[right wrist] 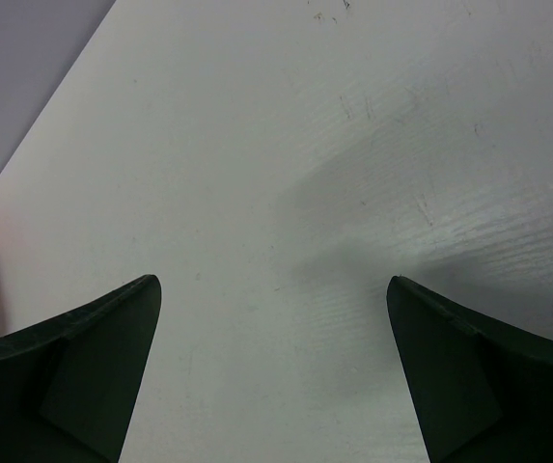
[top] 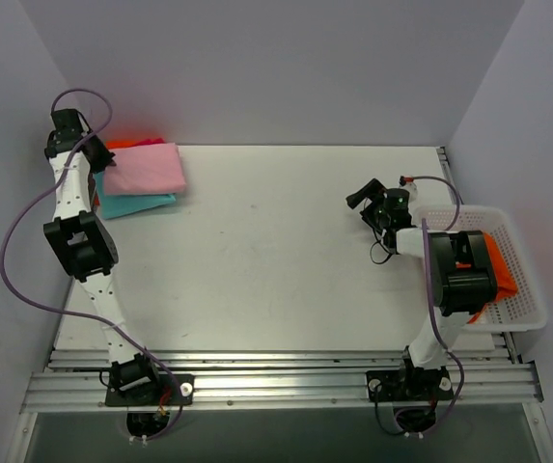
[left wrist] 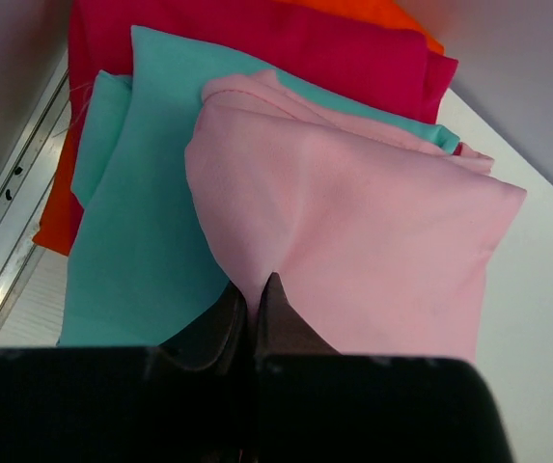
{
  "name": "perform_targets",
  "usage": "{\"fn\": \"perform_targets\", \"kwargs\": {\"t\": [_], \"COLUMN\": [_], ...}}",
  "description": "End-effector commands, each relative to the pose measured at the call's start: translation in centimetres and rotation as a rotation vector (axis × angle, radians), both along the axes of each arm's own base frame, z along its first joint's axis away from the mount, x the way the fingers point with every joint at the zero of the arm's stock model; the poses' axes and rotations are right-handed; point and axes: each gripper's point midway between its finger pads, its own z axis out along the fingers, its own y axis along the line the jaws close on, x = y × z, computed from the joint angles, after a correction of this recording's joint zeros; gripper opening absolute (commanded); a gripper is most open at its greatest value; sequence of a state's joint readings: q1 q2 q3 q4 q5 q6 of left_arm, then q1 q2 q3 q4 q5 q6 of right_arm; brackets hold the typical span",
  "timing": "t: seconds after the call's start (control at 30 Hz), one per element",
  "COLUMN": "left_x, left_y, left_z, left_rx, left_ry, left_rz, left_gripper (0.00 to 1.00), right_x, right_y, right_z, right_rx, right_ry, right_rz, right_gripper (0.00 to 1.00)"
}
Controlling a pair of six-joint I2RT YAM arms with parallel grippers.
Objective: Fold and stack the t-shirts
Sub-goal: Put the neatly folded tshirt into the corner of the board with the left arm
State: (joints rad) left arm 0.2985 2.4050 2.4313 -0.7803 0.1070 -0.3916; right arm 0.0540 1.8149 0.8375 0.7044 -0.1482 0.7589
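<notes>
Where the white counter (top: 276, 260) meets the pale grey walls (top: 257, 68) at the far left corner, a pink shirt (top: 146, 169) tops a teal shirt (top: 131, 204), a magenta shirt (left wrist: 286, 43) and an orange shirt (left wrist: 56, 217); the left jaws are closed, pinching its edge; the right jaws gape wide over the counter, holding nothing, beside a white basket (top: 532, 289).

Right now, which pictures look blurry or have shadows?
Left wrist view: the left claw is a dark blur, the pink t-shirt sharp. Right wrist view: the right claw looks fuzzy, with a soft grey shadow on the table. Top view: even light, no glare.
</notes>
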Motion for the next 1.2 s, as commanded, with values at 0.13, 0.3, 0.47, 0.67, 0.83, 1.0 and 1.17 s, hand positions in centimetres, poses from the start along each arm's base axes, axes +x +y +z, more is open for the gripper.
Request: {"fn": "perform_targets", "kwargs": {"t": [0.13,0.3,0.47,0.67,0.83,1.0,1.17], "left_x": [2.3,3.1,2.9,2.5,-1.3,-7.5,-12.6], "left_y": [4.2,5.2,6.3,6.8,9.7,9.1,3.5], "left_z": [-1.1,-2.7,-3.3,1.2,7.8,17.5,25.1], "left_rx": [-0.092,-0.168,-0.193,-0.138,0.015,0.160,0.314], "left_ry": [-0.109,-0.144,-0.149,-0.230,-0.264,-0.446,-0.559], "left_rz": [0.070,0.079,0.100,0.111,0.263,0.411,0.426], "left_gripper": [0.02,0.02,0.04,0.94,0.94,0.94,0.94], "right_x": [1.7,1.8,1.9,2.0,2.1,2.3,2.4], "right_y": [0.8,1.0,1.1,1.2,1.5,1.3,1.5], "right_z": [1.2,0.8,0.5,0.3,0.4,0.4,0.1], "right_rx": [0.012,0.013,0.018,0.019,0.022,0.002,-0.007], "right_ry": [-0.058,-0.052,-0.048,-0.045,-0.048,-0.043,-0.034], "right_rz": [0.026,0.034,0.040,0.048,0.056,0.051,0.053], "right_gripper": [1.00,1.00,1.00,1.00,1.00,1.00,1.00]}}
